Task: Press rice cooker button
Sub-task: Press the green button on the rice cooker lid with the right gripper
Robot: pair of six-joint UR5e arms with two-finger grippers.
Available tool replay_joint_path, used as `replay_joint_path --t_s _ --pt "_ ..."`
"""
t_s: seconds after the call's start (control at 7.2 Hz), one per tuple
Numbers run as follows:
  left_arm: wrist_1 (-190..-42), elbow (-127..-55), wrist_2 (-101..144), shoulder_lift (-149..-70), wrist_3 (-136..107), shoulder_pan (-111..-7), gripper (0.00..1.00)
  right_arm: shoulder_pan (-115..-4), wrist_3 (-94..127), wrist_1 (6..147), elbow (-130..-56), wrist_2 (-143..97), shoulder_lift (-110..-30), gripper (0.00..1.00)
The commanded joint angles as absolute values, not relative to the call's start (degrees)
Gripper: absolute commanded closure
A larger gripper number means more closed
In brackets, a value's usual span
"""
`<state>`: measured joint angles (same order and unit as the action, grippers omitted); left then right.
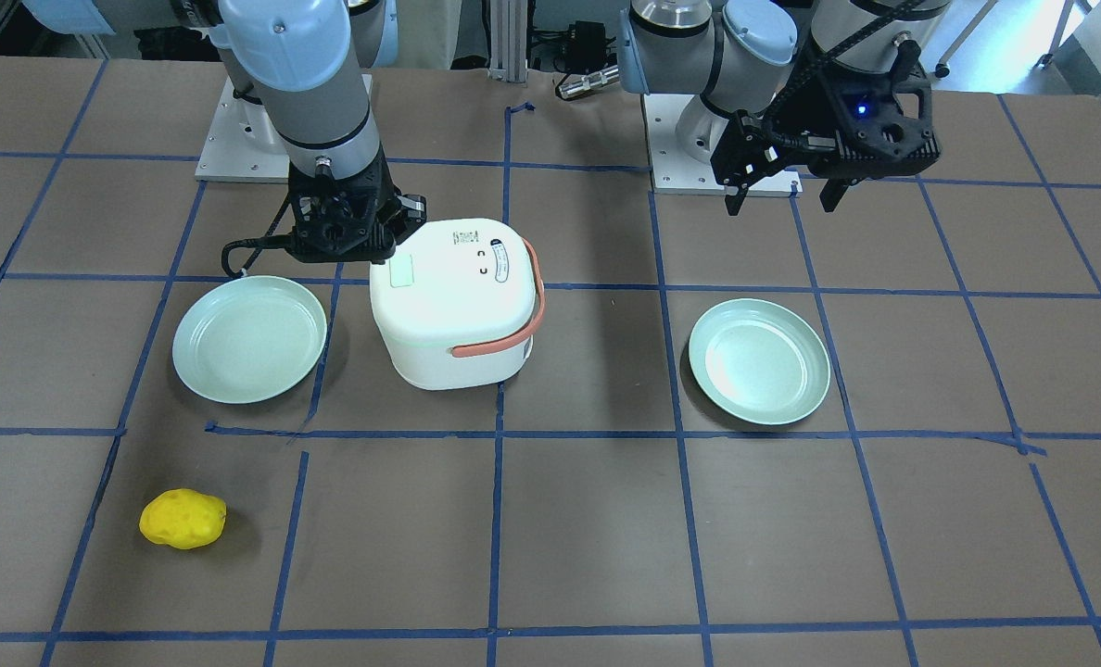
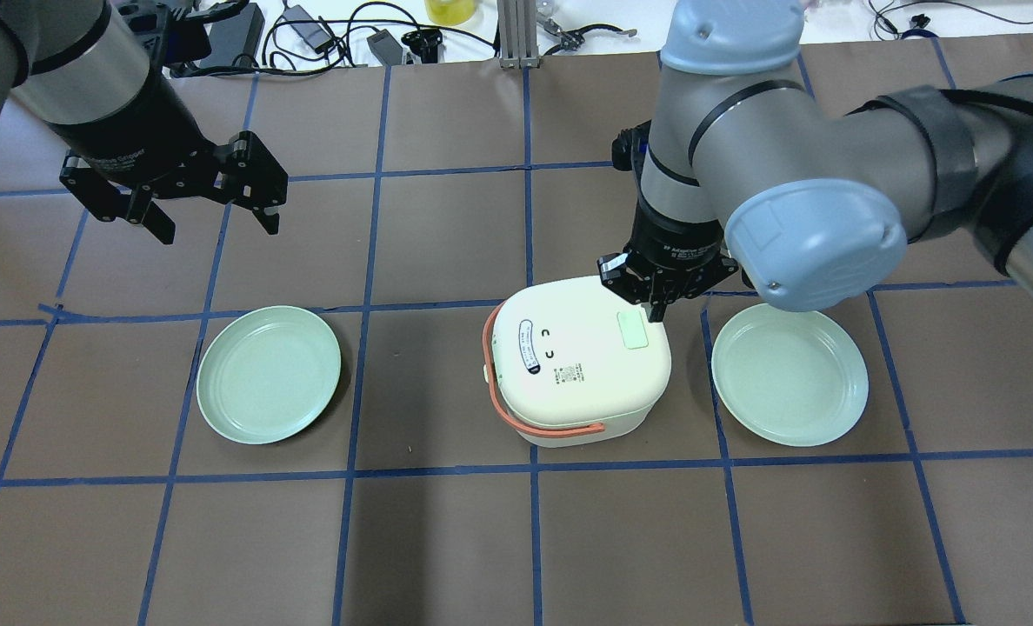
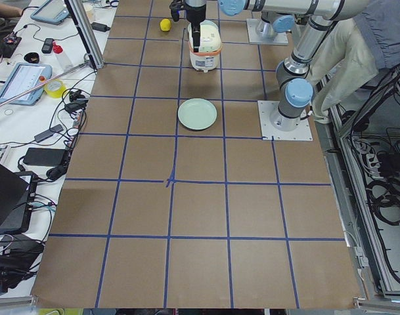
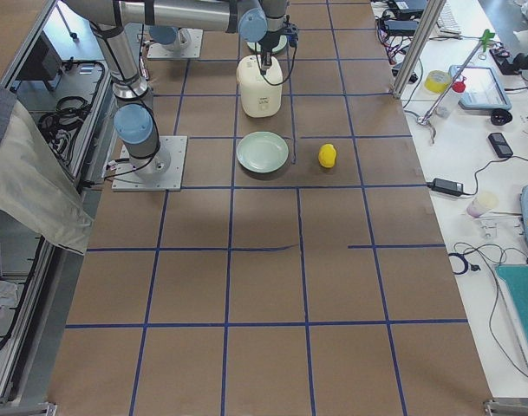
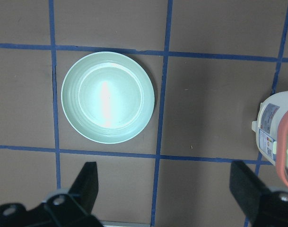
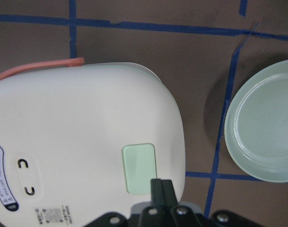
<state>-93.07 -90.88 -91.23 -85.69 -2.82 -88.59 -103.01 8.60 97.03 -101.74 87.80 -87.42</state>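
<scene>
brown table [image 2: 447, 556] with blue tape lines carries the rice cooker [image 2: 577, 365]; its mint button [image 2: 632, 331] sits at the lid's edge. right end effector [image 2: 656, 313], fingers closed together, points straight down over the button's edge. left end effector [image 2: 221, 228] hovers spread wide, well apart.

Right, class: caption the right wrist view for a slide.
Shut right pincer by the mint-green button on the rice cooker, plate alongside.

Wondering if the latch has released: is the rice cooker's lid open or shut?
Shut. The lid lies flat on the rice cooker's body, no gap visible in front-facing or overhead views.
</scene>
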Motion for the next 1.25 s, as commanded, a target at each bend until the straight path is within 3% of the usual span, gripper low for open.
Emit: replay_joint_path --t_s 0.0,0.83,0.97,1.11 --pt "-93.08 -90.88 -91.23 -85.69 -2.81 -88.59 0.0 -103.71 9.4 97.73 -103.8 85.53 -87.19 0.95" --pt "-93.08 -90.88 -91.23 -85.69 -2.81 -88.59 0.0 -103.8 9.58 103.09 -105.47 86.39 -86.31 0.92" --pt "-93.08 -90.88 -91.23 -85.69 -2.9 -88.59 0.0 -103.71 12.89 103.01 -104.69 86.22 -86.74 0.44" --pt "-93.08 -90.88 -91.23 -85.69 -2.81 -88.59 0.0 -103.71 15.62 102.92 -102.94 86.31 -87.18 0.07"
